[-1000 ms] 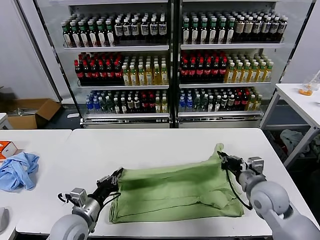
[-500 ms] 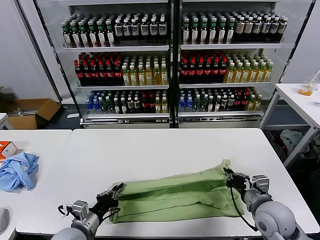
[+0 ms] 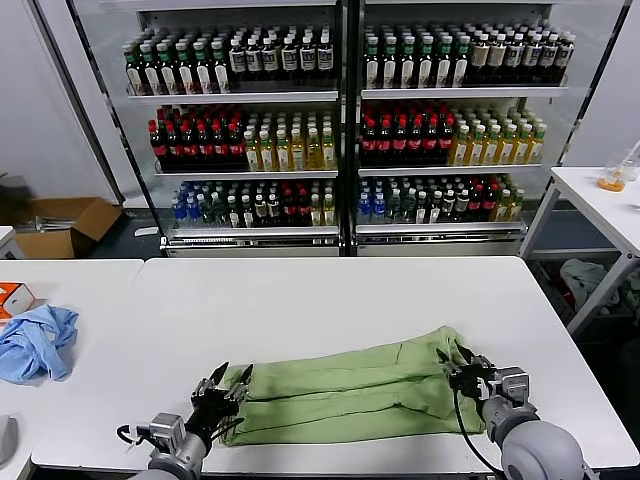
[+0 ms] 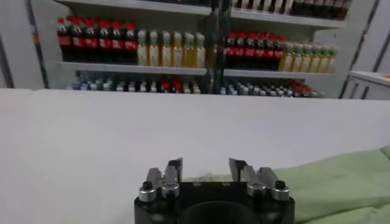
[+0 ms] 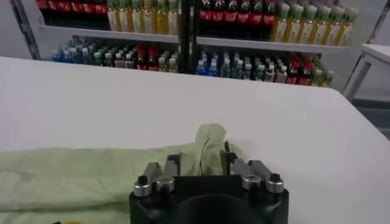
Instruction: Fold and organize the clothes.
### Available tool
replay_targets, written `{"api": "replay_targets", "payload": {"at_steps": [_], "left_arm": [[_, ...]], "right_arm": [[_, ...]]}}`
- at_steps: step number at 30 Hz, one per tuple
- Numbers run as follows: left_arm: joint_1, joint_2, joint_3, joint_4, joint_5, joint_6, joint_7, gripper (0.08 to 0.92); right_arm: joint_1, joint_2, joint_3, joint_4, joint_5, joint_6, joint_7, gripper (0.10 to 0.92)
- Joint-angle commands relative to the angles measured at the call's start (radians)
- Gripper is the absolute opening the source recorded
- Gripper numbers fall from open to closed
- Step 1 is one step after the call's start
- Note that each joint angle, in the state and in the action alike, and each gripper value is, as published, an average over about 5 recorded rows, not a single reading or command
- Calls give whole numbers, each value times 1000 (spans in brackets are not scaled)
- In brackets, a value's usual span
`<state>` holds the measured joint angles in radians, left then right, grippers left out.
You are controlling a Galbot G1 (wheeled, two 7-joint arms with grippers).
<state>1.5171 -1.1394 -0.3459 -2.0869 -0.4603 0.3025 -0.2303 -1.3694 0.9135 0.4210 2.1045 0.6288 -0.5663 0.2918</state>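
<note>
Light green shirt [image 3: 345, 390] lies folded into a long band along the near edge of the white table [image 3: 330, 290], its collar, buttons and any print hidden in the folds. At its two ends, the left gripper [image 3: 224, 384] by the table's near left corner and the right gripper [image 3: 458, 362] toward the near right corner both stand with jaws apart, the shirt's cloth still between the right one's fingers, their arms mostly cut off by the frame. Farther left, a crumpled blue cloth [image 3: 35, 340] lies on a neighbouring table, and beyond the far edge stand drink coolers [image 3: 345, 120] full of bottles.
</note>
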Motion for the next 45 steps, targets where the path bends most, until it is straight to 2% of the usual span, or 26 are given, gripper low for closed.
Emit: {"api": "replay_targets", "payload": {"at_steps": [1, 5, 8, 13, 16, 30, 33, 38, 41, 45], "left_arm": [[67, -173, 17, -36, 174, -26, -84, 619], [73, -207, 33, 1, 231, -12, -98, 746], [68, -220, 38, 27, 249, 6, -104, 804], [56, -220, 34, 70, 260, 16, -110, 816], [57, -217, 34, 82, 252, 18, -106, 764], [56, -199, 0, 83, 169, 15, -69, 360], [47, -165, -46, 79, 127, 15, -61, 273], [36, -64, -170, 88, 31, 13, -43, 137], [36, 4, -250, 106, -26, 10, -30, 106], [29, 92, -376, 148, -121, 11, -20, 106]], "right_arm": [[-14, 7, -6, 12, -54, 10, 3, 621], [-5, 6, -13, 8, -57, 12, 4, 740], [-3, 3, -13, 7, -55, 14, 4, 802], [-3, -1, -13, 6, -53, 16, 3, 822], [-1, -1, -14, 7, -51, 17, 3, 823], [14, -6, -10, 19, -40, 18, 9, 823], [17, -6, -9, 18, -39, 22, 11, 823], [30, -6, -6, 14, -35, 26, 13, 823], [35, -6, -4, 13, -32, 27, 13, 823], [41, -9, 0, 10, -28, 29, 13, 823]]}}
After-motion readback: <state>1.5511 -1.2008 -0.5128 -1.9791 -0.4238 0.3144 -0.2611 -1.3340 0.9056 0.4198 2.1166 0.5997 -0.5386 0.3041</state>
